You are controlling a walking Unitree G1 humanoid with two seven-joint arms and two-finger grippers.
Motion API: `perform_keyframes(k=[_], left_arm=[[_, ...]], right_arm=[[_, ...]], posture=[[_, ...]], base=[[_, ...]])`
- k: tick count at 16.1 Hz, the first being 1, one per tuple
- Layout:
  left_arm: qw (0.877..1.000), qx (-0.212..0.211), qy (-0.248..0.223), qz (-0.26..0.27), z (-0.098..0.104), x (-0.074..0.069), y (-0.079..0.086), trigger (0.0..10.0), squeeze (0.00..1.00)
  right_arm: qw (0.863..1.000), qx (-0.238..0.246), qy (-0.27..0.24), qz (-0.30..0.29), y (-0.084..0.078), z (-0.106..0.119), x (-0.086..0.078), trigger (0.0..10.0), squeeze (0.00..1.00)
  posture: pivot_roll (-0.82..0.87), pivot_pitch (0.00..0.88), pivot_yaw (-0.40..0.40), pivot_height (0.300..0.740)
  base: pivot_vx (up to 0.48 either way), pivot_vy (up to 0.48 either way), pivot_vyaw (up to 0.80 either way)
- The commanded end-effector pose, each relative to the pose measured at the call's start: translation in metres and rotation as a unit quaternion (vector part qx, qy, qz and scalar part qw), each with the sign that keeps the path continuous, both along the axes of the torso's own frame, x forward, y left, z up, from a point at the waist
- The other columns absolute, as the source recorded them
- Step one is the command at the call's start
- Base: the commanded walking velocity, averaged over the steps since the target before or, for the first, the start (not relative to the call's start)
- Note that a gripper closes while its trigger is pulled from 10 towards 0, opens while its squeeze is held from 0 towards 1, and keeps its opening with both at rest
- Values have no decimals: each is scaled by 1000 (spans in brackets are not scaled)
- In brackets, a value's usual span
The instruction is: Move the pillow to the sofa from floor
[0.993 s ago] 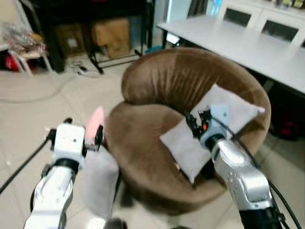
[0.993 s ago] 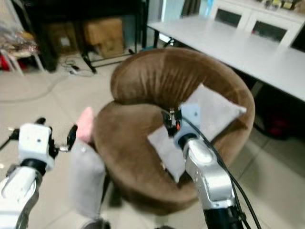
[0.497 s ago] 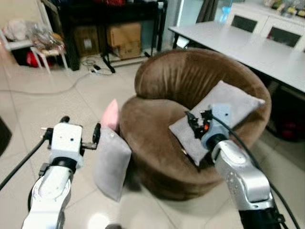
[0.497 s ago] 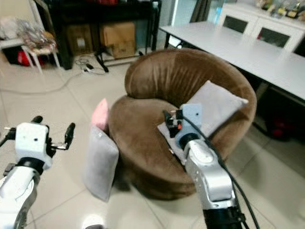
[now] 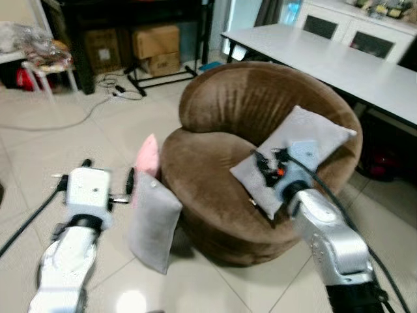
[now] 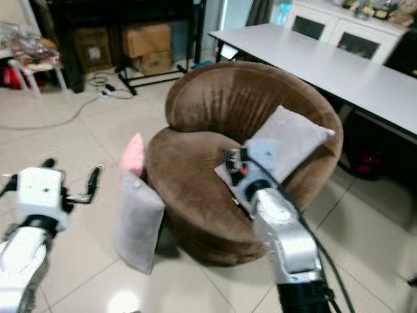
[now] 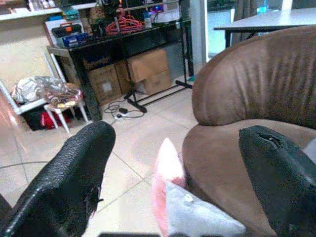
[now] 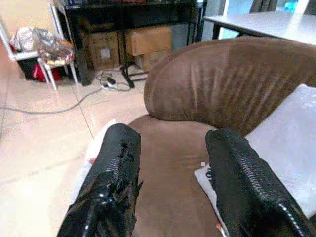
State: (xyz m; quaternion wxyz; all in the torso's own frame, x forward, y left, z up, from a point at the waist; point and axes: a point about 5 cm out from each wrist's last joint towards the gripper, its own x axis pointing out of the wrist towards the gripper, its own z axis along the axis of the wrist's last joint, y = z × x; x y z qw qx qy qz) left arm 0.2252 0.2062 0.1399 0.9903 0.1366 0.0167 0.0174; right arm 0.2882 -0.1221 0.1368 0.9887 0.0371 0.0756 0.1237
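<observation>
Grey pillow on floor, leaning against sofa.
Left gripper spread, right gripper spread, both empty; a shallow pinch risks fabric slipping.

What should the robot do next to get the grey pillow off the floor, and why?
Probably reach the left gripper forward and down to the grey pillow. That pillow stands on the floor, leaning against the brown sofa with a pink pillow behind it. The left gripper's fingers are open and hold nothing, and it is the nearer one. The right gripper hovers open over the sofa seat.
</observation>
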Motion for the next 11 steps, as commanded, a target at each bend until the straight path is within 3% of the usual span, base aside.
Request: perform_keyframes(k=[1,8,11], left_arm=[[1000,-4,3,-9,-1,1,-6,10000,0],[1000,-1,4,-8,-1,1,-6,10000,0],[1000,-4,-7,-8,1,1,-6,10000,0]], right_arm=[[1000,-11,5,-17,-11,-3,1,10000,0],[1000,-5,9,-19,-11,-4,1,10000,0],[1000,-2,7,-13,-9,-4,0,10000,0]], posture=[[-12,0,-80,740],[-12,0,-79,740],[-14,0,-79,740]], base=[[0,416,0],[0,419,0],[0,80,0]])
